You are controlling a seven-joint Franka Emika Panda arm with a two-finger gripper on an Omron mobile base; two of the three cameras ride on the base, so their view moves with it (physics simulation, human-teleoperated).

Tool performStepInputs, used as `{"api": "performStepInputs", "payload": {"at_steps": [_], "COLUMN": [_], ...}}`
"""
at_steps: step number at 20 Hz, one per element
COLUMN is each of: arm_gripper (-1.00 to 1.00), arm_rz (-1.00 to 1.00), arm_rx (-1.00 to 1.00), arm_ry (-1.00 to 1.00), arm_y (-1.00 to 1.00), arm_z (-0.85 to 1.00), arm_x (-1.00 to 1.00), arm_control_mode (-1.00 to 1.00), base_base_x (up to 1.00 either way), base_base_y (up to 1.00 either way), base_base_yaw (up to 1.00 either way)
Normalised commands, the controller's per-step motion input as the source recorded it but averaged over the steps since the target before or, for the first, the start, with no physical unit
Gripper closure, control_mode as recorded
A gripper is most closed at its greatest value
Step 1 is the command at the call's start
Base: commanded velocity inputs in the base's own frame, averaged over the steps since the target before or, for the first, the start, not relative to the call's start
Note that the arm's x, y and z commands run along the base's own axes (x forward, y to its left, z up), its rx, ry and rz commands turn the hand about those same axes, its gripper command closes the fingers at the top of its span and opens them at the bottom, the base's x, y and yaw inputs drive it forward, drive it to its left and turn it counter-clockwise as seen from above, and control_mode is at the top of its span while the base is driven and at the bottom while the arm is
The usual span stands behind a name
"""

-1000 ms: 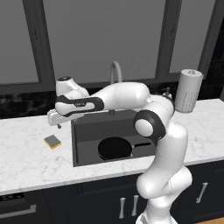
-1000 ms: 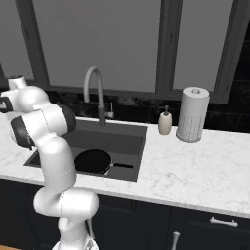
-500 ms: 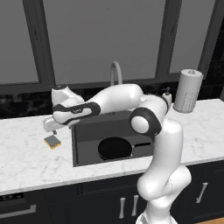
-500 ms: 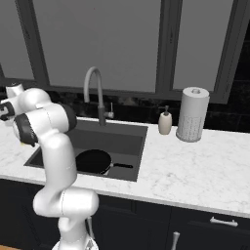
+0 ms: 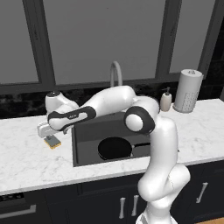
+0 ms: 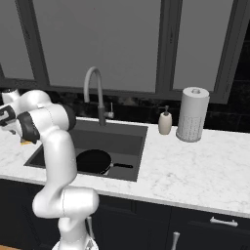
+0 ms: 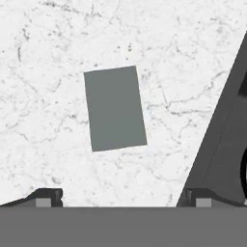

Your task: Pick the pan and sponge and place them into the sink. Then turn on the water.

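Pan already sat in sink. Over the last sec the arm had dropped lower over the sponge, on counter just left of basin. Gripper hung above it, jaws spread wide, holding nothing. Looked like sponge grab coming; faucet dry, no water.

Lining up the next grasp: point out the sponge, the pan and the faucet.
sponge point(image 7: 115, 108), hand view, middle of its grey top.
pan point(image 5: 114, 148), left base view, centre of its black base.
faucet point(image 6: 91, 78), right base view, its arched neck.
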Motion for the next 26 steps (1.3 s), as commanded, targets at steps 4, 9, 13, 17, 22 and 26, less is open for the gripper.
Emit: {"api": "performStepInputs", "payload": {"at_steps": [4,9,13,17,22,26], "arm_gripper": [-1.0,-1.0,-1.0,-1.0,-1.0,-1.0], "arm_rz": [0.0,0.0,0.0,0.0,0.0,0.0], "arm_rx": [0.0,0.0,0.0,0.0,0.0,0.0], "arm_ry": [0.0,0.0,0.0,0.0,0.0,0.0], "arm_y": [0.09,0.17,0.11,0.08,0.14,0.16], "arm_z": [-0.2,-0.31,-0.28,-0.23,-0.24,-0.26], "arm_x": [0.12,0.2,0.21,0.18,0.08,0.0], "arm_control_mode": [-1.0,-1.0,-1.0,-1.0,-1.0,-1.0], "base_base_x": [0.0,0.0,0.0,0.0,0.0,0.0], "base_base_y": [0.0,0.0,0.0,0.0,0.0,0.0], "base_base_yaw": [0.0,0.0,0.0,0.0,0.0,0.0]}}
